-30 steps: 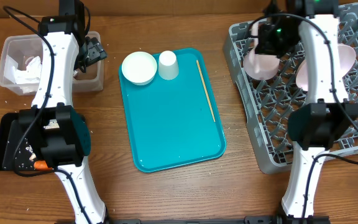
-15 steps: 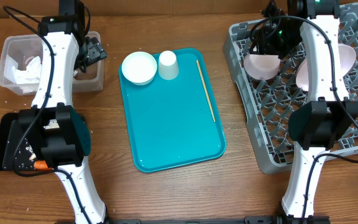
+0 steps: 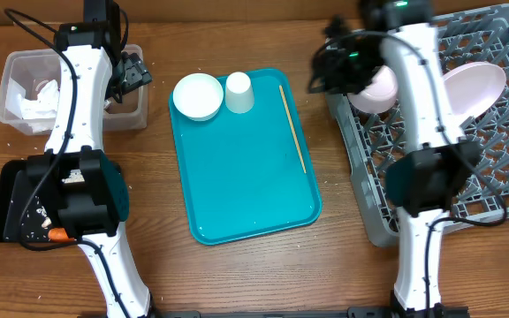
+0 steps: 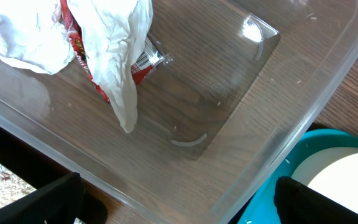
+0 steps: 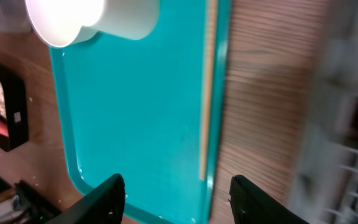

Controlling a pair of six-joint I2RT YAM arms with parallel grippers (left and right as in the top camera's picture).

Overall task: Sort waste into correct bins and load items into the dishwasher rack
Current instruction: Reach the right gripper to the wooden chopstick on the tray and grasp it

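Blurred dishwasher rack (image 5: 347,99) — black tray (image 3: 3,193) half-hidden.

1. The left arm (image 3: 76,115) stretches from the near edge out to the far left. Its white links run nearly straight, and the wrist is turned inward at the top.
2. The left gripper (image 3: 131,72) has its jaws spread really wide (the black fingers (image 4: 42,199) sit down in the bottom corners of its wrist view).
3. The right arm (image 3: 422,106) reaches to the far side too, with its top link leaning inward.
4. The right gripper (image 3: 330,66) points toward the middle, jaws parted with only open space between them.
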